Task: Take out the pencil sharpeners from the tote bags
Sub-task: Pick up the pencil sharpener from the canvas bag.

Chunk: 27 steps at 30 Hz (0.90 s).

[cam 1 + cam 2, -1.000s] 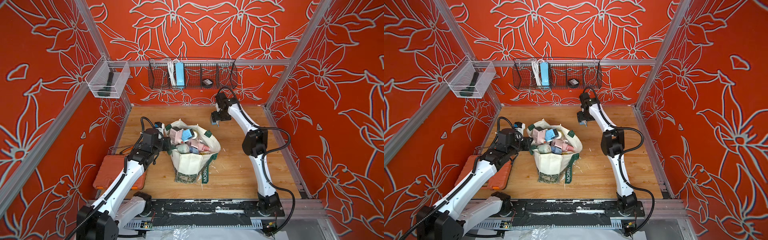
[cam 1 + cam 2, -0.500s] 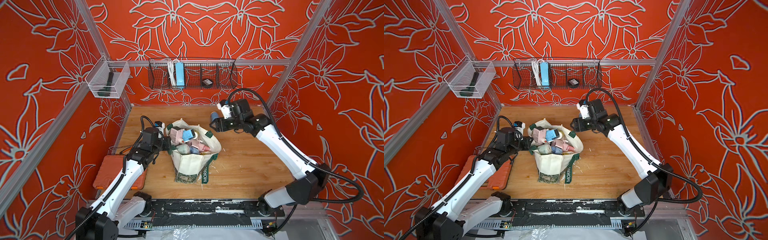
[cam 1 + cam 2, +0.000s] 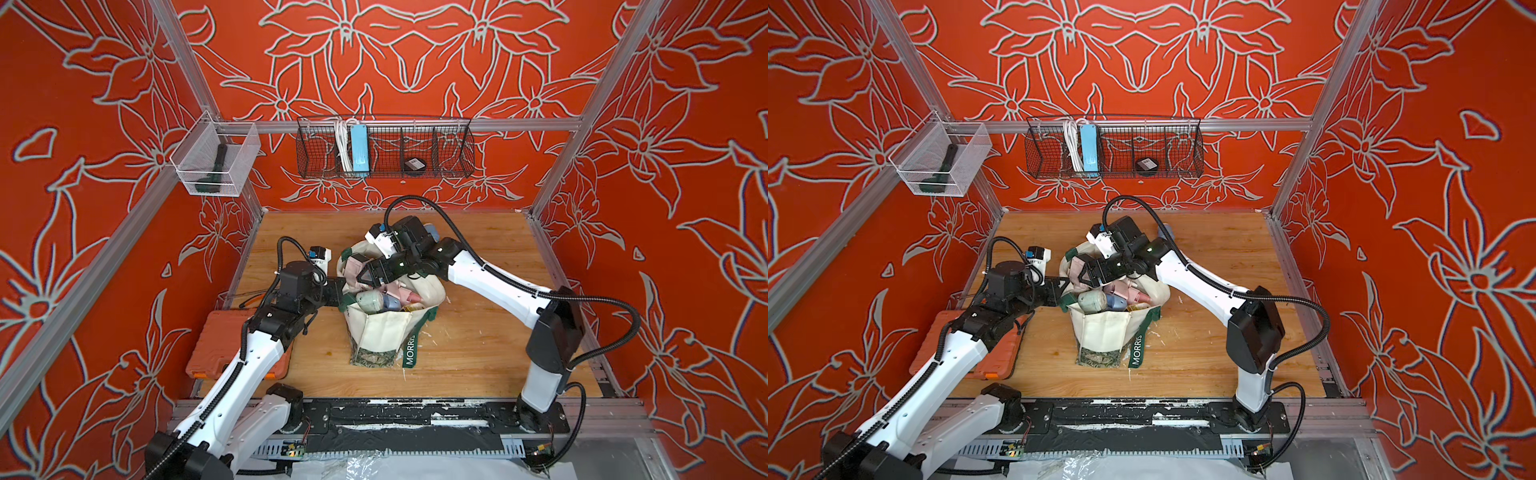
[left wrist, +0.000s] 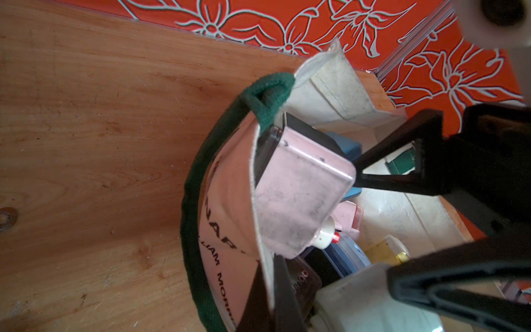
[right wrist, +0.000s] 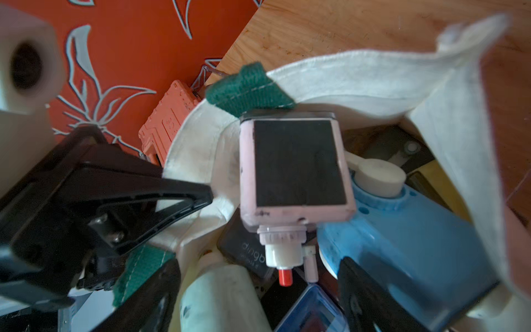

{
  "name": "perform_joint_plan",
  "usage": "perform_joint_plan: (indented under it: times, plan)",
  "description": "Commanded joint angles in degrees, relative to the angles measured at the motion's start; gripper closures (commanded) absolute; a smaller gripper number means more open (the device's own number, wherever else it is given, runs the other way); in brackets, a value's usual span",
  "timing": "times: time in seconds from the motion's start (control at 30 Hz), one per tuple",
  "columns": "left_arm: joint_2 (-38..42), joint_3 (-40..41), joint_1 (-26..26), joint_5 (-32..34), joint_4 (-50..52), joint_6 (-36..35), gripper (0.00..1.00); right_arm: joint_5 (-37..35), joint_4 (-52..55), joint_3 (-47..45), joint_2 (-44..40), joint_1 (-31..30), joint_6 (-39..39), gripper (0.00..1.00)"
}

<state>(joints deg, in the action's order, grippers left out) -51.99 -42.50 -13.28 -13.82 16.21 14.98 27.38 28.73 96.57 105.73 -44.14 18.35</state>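
The cream tote bag with green handles stands mid-table in both top views, its mouth full of pencil sharpeners. A pink sharpener lies on top, next to a blue one and a pale grey-green one. My left gripper is shut on the bag's rim at its left side. Above the bag's mouth, my right gripper is open; its fingers straddle the pile without clamping anything. One more bluish sharpener lies on the table behind the right arm.
An orange plastic case lies on the table's left under my left arm. A wire basket with a blue power strip hangs on the back wall. A clear bin hangs on the left rail. Wood shavings lie scattered by the bag.
My right arm swung from the back of the table over to the bag's mouth, and its jaws widened. The left gripper kept hold of the rim.
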Motion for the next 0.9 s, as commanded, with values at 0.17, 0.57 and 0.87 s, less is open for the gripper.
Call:
perform_joint_plan:
  times: [0.17, 0.57, 0.87]
  plan:
    - [2.59, -0.93, -0.87, -3.42, -5.26, -1.27, 1.00, -4.55, 3.06, 9.03, 7.21, 0.54, -3.40, 0.08]
    - [2.99, -0.74, -0.87, -2.61, -5.09, -1.27, 1.00, 3.53, 5.81, 14.84, 13.36, 0.54, -4.60, 0.26]
    - [3.51, -0.62, -0.87, -1.14, -4.69, -1.22, 1.00, 1.55, 5.43, 12.85, 7.55, 0.54, -5.70, 0.51]
